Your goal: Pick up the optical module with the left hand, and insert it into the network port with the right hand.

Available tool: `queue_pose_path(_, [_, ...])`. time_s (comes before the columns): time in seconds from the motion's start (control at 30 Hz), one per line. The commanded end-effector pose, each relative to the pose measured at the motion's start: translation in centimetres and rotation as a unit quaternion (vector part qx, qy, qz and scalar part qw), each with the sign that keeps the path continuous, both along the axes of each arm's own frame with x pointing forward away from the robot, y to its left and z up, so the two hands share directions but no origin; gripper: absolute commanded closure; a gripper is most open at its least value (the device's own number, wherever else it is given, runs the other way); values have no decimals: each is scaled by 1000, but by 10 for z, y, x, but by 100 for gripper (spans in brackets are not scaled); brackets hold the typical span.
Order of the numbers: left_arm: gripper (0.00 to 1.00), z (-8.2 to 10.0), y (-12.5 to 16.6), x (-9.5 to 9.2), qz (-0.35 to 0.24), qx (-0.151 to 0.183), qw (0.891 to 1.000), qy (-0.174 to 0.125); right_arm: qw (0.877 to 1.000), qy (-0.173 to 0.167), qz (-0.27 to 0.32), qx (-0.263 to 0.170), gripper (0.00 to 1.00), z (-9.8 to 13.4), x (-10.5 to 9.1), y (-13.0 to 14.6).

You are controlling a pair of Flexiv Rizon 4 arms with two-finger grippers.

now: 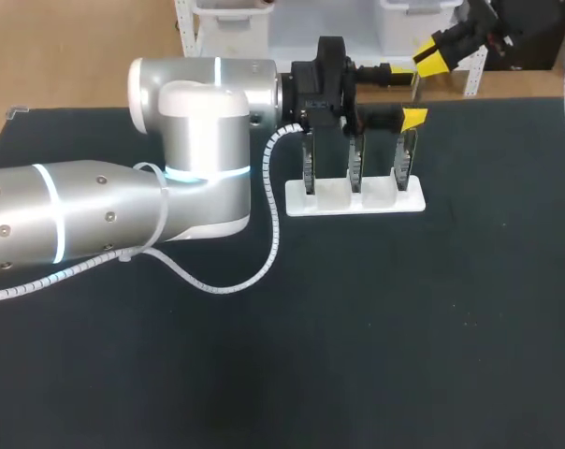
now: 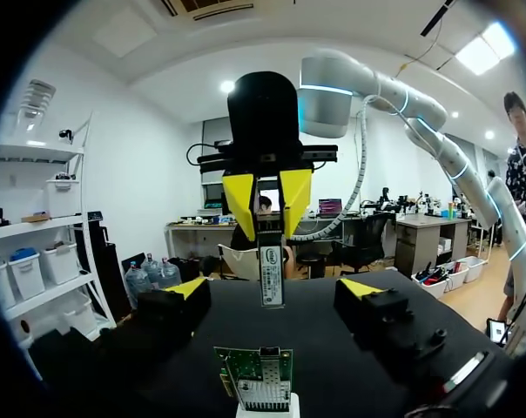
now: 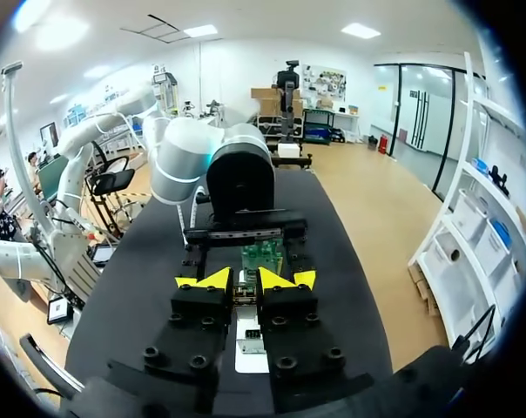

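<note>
1. Two grippers are seen over the far part of the black table [image 1: 357, 327], at about twelve to one o'clock in the head view. Below them stands a white stand [image 1: 353, 201] in which three network cards [image 1: 355, 170] are held upright.
2. The optical module [image 2: 271, 274] is pinched between the yellow tips of the right gripper [image 3: 246, 280]. It hangs upright, free end downward, above the green network card [image 2: 254, 374], and appears apart from it.
3. The left gripper [image 2: 274, 287] is spread wide, and nothing is held in it. The module is seen just ahead of it.
4. The handover to the right gripper is judged to be in hand. The port opening itself cannot be made out clearly.
5. The module is judged to be small, light and stiff, with smooth sides that may slip. It is best held by its flat sides near the upper end, so that the connector end is left free.
6. The card is thin and probably fragile. It is judged that a push off the port's line could tilt it in the stand.
</note>
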State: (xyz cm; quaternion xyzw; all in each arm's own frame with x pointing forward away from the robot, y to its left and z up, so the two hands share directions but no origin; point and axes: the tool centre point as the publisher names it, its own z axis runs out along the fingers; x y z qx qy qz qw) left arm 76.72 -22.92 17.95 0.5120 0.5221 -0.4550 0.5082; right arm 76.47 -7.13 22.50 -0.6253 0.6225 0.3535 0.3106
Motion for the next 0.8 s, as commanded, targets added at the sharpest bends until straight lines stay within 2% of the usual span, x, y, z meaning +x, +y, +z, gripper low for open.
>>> queue_pose_path(0.03, [0,0,-1,3,-3,2,1000,1,1000,-1,-1,-1,100,-1,-1,0])
queue_pose_path(0.2, [0,4,0,4,-9,11,1000,-7,1000,-1,-2,-4,100,-1,1,-1])
queue_pose_path(0.37, [0,14,6,6,-14,40,999,-20,1000,-2,-2,-6,100,-2,3,-1])
queue_pose_path(0.5, [0,19,13,4,-20,75,997,-19,1000,-2,-2,-6,100,-1,5,-2])
queue_pose_path(0.7, [0,21,26,-2,-23,109,994,-2,1000,-1,-3,-6,100,-2,5,-3])
queue_pose_path(0.8, [0,16,31,-4,-16,111,993,29,1000,-1,-4,-7,100,-3,5,-3])
